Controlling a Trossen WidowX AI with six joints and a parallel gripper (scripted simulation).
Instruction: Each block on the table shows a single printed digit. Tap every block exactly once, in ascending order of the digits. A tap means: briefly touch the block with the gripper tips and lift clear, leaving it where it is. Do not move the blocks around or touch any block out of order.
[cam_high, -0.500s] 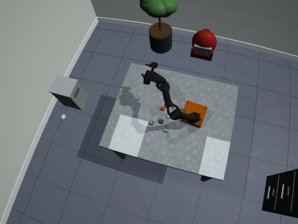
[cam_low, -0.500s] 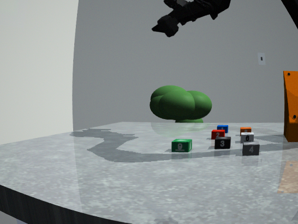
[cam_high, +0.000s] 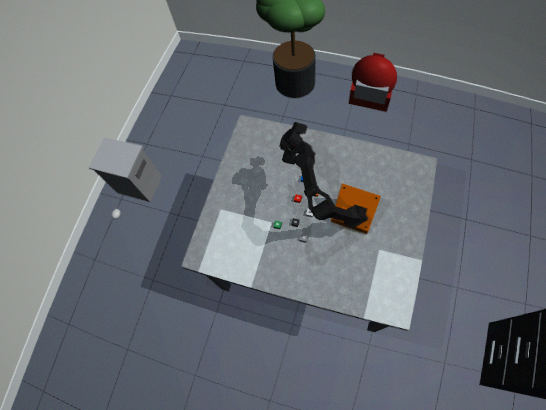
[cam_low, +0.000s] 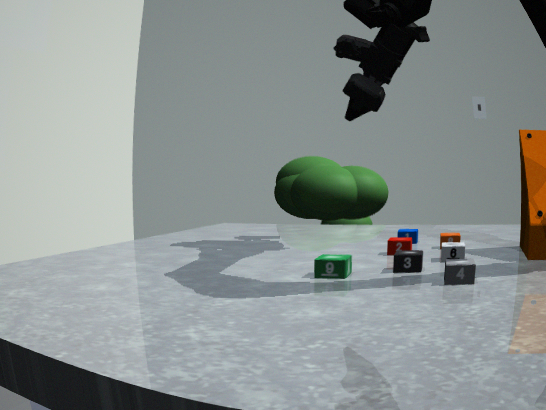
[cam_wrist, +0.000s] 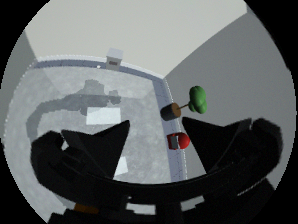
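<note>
Seven numbered blocks huddle on the bench (cam_low: 150, 320) near my orange base (cam_low: 532, 195) while my jaws hang spread and empty high above, so descending toward the blue block (cam_low: 408, 235) (digit 1, farthest back) risks clipping its close neighbour, the red block (cam_low: 399, 245).

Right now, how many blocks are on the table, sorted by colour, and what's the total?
Blue block: 1
Red block: 1
Orange block: 1
White block: 1
Green block: 1
Dark grey blocks, one marked 3 and one marked 4: 2
Total: 7 blocks
</note>
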